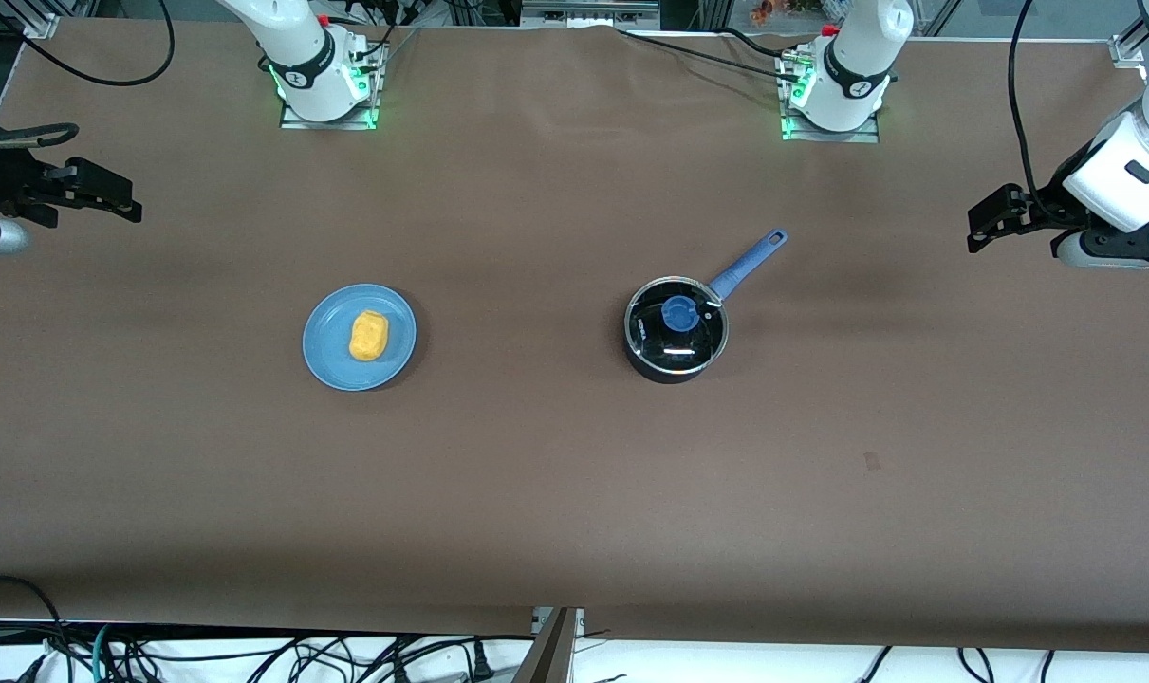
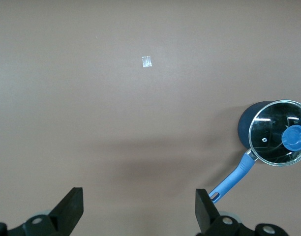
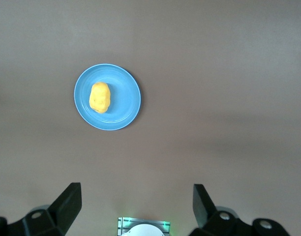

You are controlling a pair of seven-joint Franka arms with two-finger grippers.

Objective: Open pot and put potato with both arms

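The black pot (image 1: 652, 368) stands mid-table toward the left arm's end, its glass lid (image 1: 699, 343) with blue knob (image 1: 678, 312) in place. Its blue handle (image 1: 747, 267) points away from the front camera. The yellow potato (image 1: 368, 336) lies on a light-blue plate (image 1: 332, 353) toward the right arm's end. My left gripper (image 1: 980, 226) hangs open and empty near its end of the table. In the left wrist view it (image 2: 139, 197) shows the pot (image 2: 246, 129) off to one side. My right gripper (image 1: 123, 201) hangs open over the other end; from it (image 3: 135, 194) the potato (image 3: 100, 97) and plate (image 3: 125, 101) show.
A small tape mark (image 1: 873, 461) sits on the brown table cover nearer the front camera than the pot, also seen as a pale square (image 2: 146, 61). The arm bases (image 1: 327, 90) (image 1: 835, 100) stand along the table's back edge. Cables hang below the front edge.
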